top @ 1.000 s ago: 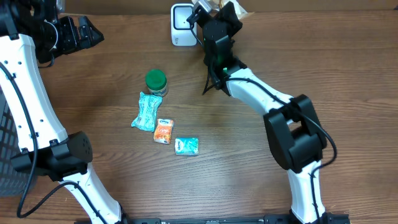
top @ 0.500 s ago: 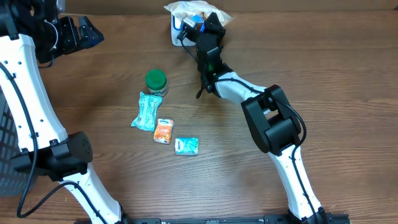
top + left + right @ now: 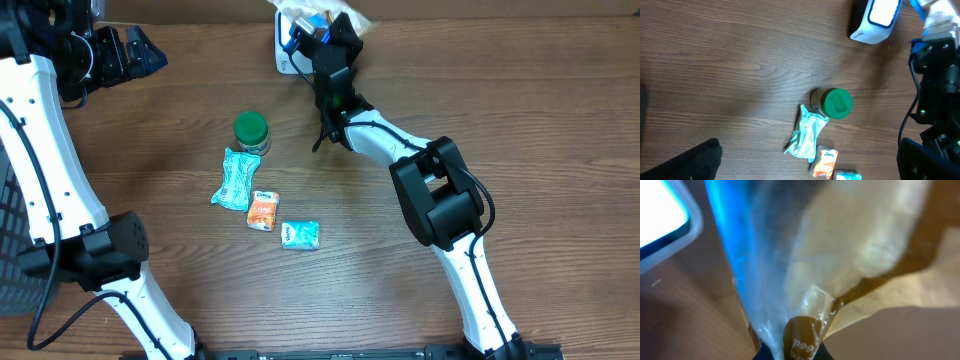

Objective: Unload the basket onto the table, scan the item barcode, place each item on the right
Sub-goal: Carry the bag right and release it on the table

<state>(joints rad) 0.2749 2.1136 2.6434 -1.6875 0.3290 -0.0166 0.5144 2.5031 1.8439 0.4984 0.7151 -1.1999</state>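
Two grippers are in view, and only your right one is at work. The right gripper (image 3: 320, 32) reaches to the 12 o'clock edge of the table (image 3: 520, 120), its fingers pressed together on a crinkly bag (image 3: 855, 235) of clear and tan film. In the right wrist view the fingers pinch the bag's gathered lower edge, where a brown strip with pale print shows, and the rest fans up and out toward 1 o'clock. A blue band runs along the bag's 11 o'clock side. No barcode is visible on the film from here.

The scanner (image 3: 286, 56), a white block with a lit window, stands at 12 o'clock in the overhead view. The bag hangs directly at it, just to its 1 o'clock. In the wrist view the bright window fills the 10 o'clock corner, close beside the bag. You cannot tell whether the two touch.

Your left gripper (image 3: 140, 55) hangs over the 10 o'clock corner of the table with its fingers spread wide, holding nothing and touching nothing.

Four other items lie near the table's centre. A green-lidded jar (image 3: 251, 130) stands upright, with a teal packet (image 3: 235, 178) just at its 7 o'clock. An orange packet (image 3: 263, 211) and a small tissue pack (image 3: 300, 234) trail off toward 5 o'clock.
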